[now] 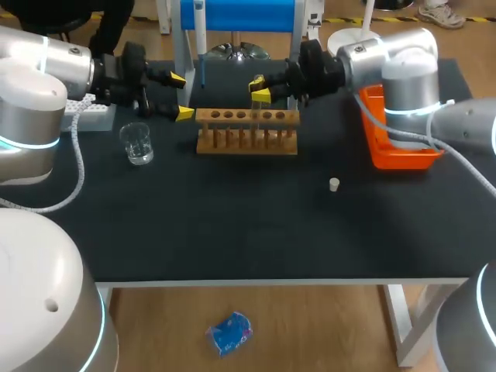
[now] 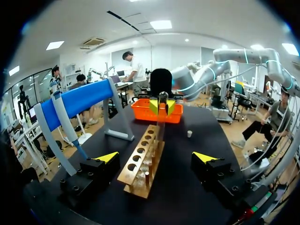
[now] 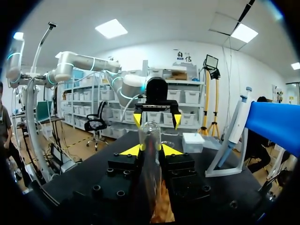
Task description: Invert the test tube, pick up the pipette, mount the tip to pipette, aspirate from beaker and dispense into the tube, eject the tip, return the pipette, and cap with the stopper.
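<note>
My right gripper (image 1: 260, 88) is shut on a clear glass test tube (image 3: 150, 140), held upside down with its closed end up, just above the far edge of the wooden rack (image 1: 246, 130). From the left wrist, the right gripper (image 2: 161, 107) hangs over the rack's far end (image 2: 143, 159). My left gripper (image 1: 181, 95) stands wide open at the rack's left end, its own view showing its tips (image 2: 155, 157) either side of the rack, touching nothing. The beaker (image 1: 138, 144) sits left of the rack. A small stopper (image 1: 334, 184) lies to the right. The pipette (image 1: 200, 39) hangs on the blue stand (image 1: 236, 15).
An orange tray (image 1: 395, 147) sits at the right under my right arm. A white tip box (image 1: 89, 112) lies at the far left behind the beaker. The stand's legs rise just behind the rack.
</note>
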{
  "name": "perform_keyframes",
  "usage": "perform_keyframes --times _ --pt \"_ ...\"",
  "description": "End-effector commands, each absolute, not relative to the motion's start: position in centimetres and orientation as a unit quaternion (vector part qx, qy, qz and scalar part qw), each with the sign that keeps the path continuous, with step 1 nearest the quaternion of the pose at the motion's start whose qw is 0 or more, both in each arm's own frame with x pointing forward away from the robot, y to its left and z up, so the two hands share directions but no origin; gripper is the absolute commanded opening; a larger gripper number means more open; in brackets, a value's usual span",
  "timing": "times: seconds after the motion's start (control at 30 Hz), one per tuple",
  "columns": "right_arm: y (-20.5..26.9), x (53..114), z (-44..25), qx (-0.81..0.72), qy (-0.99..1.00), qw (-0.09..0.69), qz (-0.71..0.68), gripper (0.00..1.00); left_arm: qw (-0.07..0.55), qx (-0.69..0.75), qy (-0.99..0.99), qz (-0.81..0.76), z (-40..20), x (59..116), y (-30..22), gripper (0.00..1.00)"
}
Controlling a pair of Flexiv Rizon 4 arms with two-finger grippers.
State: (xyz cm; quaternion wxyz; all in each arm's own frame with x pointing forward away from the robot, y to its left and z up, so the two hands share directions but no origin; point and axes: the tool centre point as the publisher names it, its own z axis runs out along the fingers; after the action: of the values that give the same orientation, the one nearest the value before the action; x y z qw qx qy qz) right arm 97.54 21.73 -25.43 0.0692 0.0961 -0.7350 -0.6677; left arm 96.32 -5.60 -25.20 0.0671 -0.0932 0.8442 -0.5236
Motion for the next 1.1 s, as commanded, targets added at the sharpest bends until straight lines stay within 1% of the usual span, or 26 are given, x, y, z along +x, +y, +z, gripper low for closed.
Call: perform_keyframes --times 0.03,1.1 --pt "21.7 97.3 -25.0 0.098 -0.74 0.073 -0.661 0.0 0.066 -0.093 0.845 -0.523 -25.2 96.4 -5.6 1.0" --pt "21.6 96.9 -21.7 0.116 -0.754 0.072 -0.642 0.0 0.066 -0.093 0.845 -0.523 -25.2 96.4 -5.6 1.0"
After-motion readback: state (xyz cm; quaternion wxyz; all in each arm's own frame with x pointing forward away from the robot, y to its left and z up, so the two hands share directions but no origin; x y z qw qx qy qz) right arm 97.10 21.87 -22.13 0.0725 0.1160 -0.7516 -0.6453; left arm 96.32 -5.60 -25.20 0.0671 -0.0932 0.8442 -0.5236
